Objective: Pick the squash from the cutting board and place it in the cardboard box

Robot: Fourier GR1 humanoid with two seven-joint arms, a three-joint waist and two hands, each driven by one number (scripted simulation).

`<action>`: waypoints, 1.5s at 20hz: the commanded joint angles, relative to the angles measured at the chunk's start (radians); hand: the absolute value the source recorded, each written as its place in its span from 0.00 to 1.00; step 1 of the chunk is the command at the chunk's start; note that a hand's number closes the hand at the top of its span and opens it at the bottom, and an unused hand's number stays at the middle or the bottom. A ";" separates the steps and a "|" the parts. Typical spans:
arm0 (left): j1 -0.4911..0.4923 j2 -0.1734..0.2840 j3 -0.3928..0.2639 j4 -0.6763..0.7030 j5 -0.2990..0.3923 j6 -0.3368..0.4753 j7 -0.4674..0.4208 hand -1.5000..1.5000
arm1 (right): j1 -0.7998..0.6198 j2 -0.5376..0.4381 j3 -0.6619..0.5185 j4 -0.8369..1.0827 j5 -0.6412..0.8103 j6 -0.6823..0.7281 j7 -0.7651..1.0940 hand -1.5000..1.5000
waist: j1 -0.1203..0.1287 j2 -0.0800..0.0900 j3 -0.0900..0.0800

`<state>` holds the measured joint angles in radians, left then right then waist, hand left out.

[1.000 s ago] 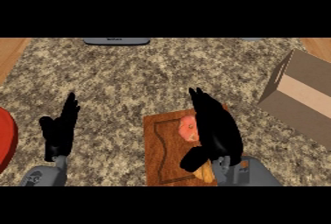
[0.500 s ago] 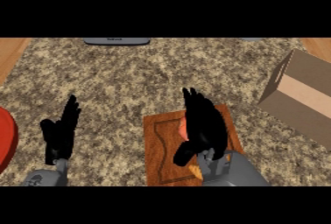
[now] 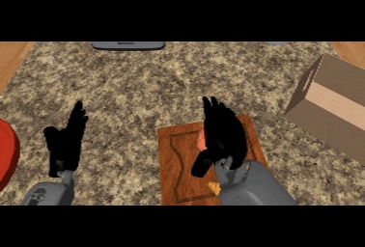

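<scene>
R hand sits mid-frame, palm down, fingers straight & pointing up the view, thumb angled off lower-left; grey forearm enters from bottom edge. L hand rests at left, open, fingers up, wrist just above the bottom edge.

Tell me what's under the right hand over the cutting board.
Under the right hand a pale orange patch, likely the squash, peeks out at its left edge on the cutting board. Most of it is covered, so its shape and whether the hand touches it can't be seen.
</scene>
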<state>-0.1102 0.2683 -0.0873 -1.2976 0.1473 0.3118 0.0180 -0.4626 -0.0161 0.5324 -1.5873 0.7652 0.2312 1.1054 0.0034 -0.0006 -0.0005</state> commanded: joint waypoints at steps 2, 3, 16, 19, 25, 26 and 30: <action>0.022 -0.043 -0.026 -0.015 -0.027 0.020 0.009 0.50 | 0.025 0.015 0.018 0.026 0.035 0.020 0.143 0.00 | -0.001 -0.001 0.000; 0.001 -0.018 0.018 0.037 -0.007 -0.016 -0.050 0.50 | -0.065 0.015 0.006 0.041 -0.025 0.064 0.191 0.00 | 0.003 0.001 0.000; 0.014 -0.023 0.056 0.009 -0.032 -0.049 -0.032 0.50 | -0.002 0.016 0.017 0.153 0.033 -0.016 0.070 0.00 | -0.002 0.000 0.000; 0.094 -0.041 0.017 -0.106 -0.051 -0.025 0.030 0.50 | -0.017 0.015 -0.042 0.215 0.031 -0.001 0.024 0.00 | 0.003 -0.001 0.001; 0.013 -0.037 0.084 0.048 -0.039 -0.093 -0.060 0.50 | -0.018 0.015 -0.016 0.346 0.046 -0.125 -0.072 0.00 | 0.001 0.002 0.000; -0.004 -0.029 0.091 0.019 -0.036 -0.084 -0.015 0.50 | -0.009 0.015 0.022 0.318 0.029 -0.127 -0.007 0.00 | 0.002 0.001 0.000; -0.011 -0.079 0.065 0.000 -0.098 -0.044 0.006 0.50 | -0.042 0.016 -0.030 0.329 0.025 -0.090 -0.050 0.00 | 0.000 0.001 0.000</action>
<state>-0.0900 0.2218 -0.0242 -1.3296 0.0818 0.2539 0.0374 -0.4837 -0.0074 0.4975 -1.2791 0.7998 0.1623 1.0123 0.0046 0.0001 0.0001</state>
